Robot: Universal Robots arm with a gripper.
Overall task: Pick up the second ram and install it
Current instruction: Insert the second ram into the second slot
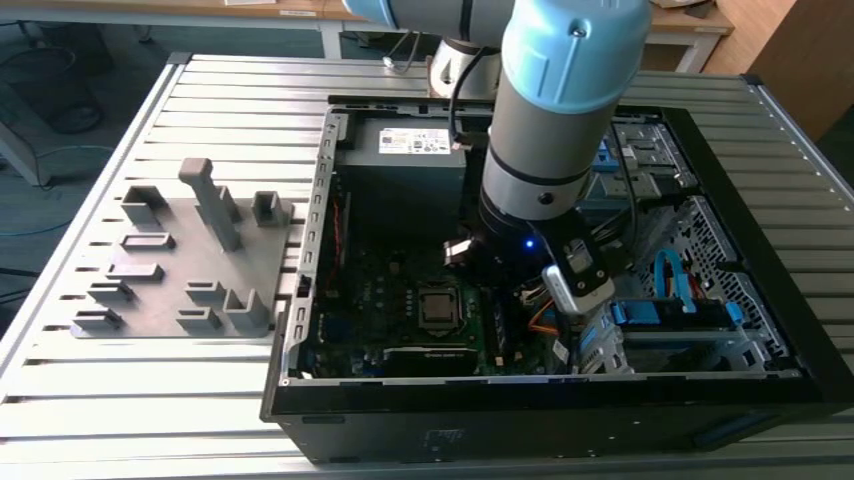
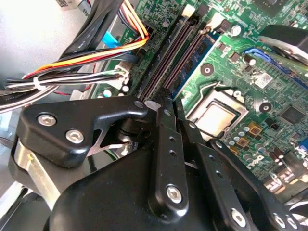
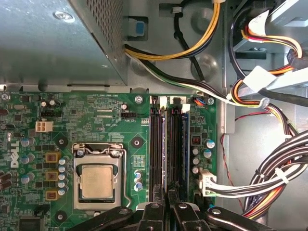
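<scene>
The arm reaches down into the open computer case [image 1: 747,385], which lies on its side on the slatted metal surface [image 1: 134,400]. The end effector [image 3: 167,211] hovers low over the motherboard [image 3: 86,120], directly above the bank of parallel memory slots [image 3: 156,144]. In both wrist views its two black fingers [image 2: 163,144] stand close together, pinching the top edge of the second ram [image 3: 171,144], a thin dark strip standing on edge in line with a slot; whether it is fully seated cannot be told.

In the second wrist view a look-alike module [image 2: 195,57] with a blue-edged board stands in a neighbouring slot, just beside the gripped one. The slots are tightly spaced, leaving narrow gaps between upright edges.

Open room: towards the processor socket [image 3: 97,180] the board is low and flat. On the other side of the slots, a white connector [image 3: 207,183] and a thick bundle of cables [image 3: 279,168] crowd the case wall. The grey power supply housing [image 3: 53,43] borders the board's far edge.

In the exterior view, the grey fixture [image 1: 187,260] stands on the surface to the exterior view's left of the case, well apart from the end effector.
</scene>
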